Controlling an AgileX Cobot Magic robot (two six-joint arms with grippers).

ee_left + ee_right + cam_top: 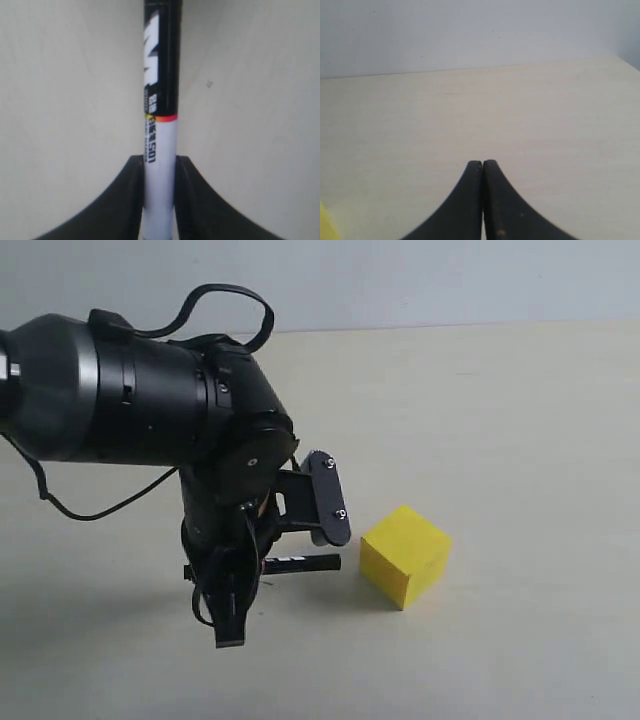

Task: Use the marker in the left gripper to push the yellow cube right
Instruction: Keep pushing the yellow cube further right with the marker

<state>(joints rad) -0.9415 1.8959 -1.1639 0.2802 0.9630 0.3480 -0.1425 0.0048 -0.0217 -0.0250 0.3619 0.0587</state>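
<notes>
The left claw (160, 162) pinches the marker (161, 100), barrel printed "501", near the yellow cube (405, 555); the right claw (483, 165) is pressed together.

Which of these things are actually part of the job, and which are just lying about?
Part of the job:
- marker, clamped in the left gripper
- yellow cube, just off the marker's tip

Not in use:
- right gripper, shut with nothing in it
- table, only the surface under it all
</notes>
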